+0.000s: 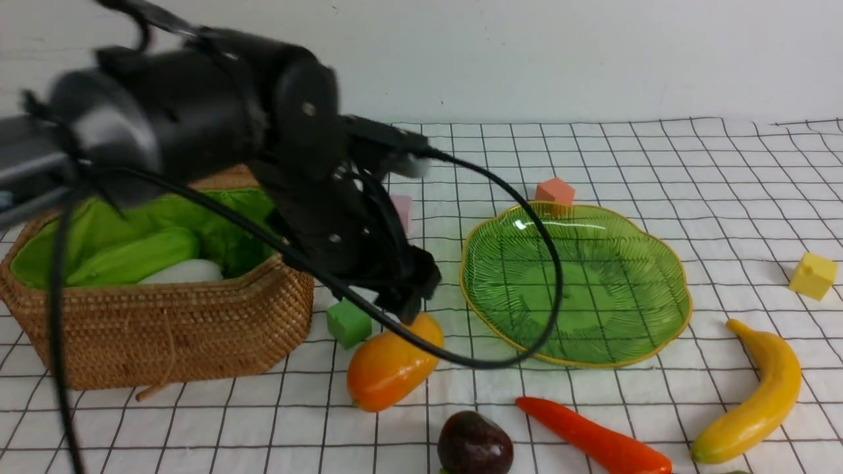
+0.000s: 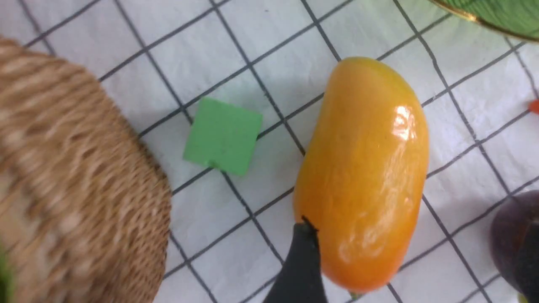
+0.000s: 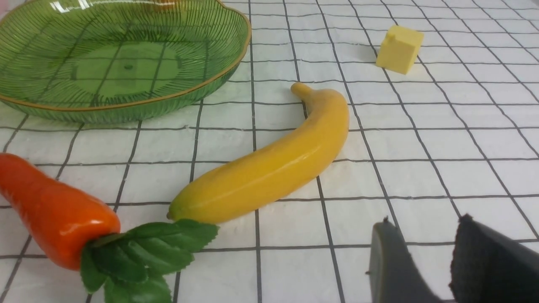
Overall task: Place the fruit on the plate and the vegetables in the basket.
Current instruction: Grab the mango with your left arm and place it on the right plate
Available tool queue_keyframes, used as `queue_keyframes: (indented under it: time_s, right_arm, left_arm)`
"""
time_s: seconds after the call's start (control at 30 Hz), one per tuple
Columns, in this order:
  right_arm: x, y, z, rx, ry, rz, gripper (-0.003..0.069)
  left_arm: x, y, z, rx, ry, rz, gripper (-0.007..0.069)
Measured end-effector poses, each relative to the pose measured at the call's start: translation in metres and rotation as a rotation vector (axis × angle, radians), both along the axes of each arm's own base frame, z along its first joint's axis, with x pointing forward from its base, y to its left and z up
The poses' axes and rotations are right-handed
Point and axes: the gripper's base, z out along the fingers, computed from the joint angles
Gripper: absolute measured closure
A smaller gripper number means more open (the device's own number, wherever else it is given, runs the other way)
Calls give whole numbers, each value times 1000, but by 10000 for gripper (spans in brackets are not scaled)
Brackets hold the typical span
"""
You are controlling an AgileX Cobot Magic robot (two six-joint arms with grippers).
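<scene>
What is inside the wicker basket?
In the basket, a light green vegetable and a white radish lie on green cloth. The left arm and the near wall hide the rest.

No text, label, brand or number can be read anywhere

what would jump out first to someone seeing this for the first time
The big black left arm fills the left half of the front view, its hand low over the orange-yellow mango beside the wicker basket. Next comes the green glass plate at centre, bare, with the banana, carrot and purple fruit on the checked cloth nearer the camera.
</scene>
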Motion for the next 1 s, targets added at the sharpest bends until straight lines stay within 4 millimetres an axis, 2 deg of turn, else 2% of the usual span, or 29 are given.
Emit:
queue_keyframes:
  time_s: [0.03, 0.1, 0.2, 0.3, 0.47, 0.6, 0.77, 0.87, 1.0]
  right_arm:
    - [0, 0, 0, 0, 0, 0, 414]
    - [0, 0, 0, 0, 0, 0, 414]
    - [0, 0, 0, 0, 0, 0, 414]
    - [0, 0, 0, 0, 0, 0, 414]
    - [0, 0, 0, 0, 0, 0, 414]
    - [0, 0, 0, 0, 0, 0, 414]
    - [0, 0, 0, -1, 0, 0, 414]
    - [0, 0, 0, 0, 0, 0, 414]
    - [0, 0, 0, 0, 0, 0, 414]
  left_arm:
    - [0, -1, -3, 8, 4, -4, 12]
    - [14, -21, -24, 60, 35, -18, 13]
    - [26, -32, -41, 87, 66, -11, 18]
    - [34, -35, -54, 121, 86, -9, 21]
    - [35, -37, -73, 152, 147, -13, 41]
    - [33, -39, -73, 137, 165, -60, 77]
    - [31, -39, -67, 161, 199, -117, 80]
    - [35, -42, -48, 146, 169, -129, 80]
    - [47, -52, -6, 36, 52, -96, 80]
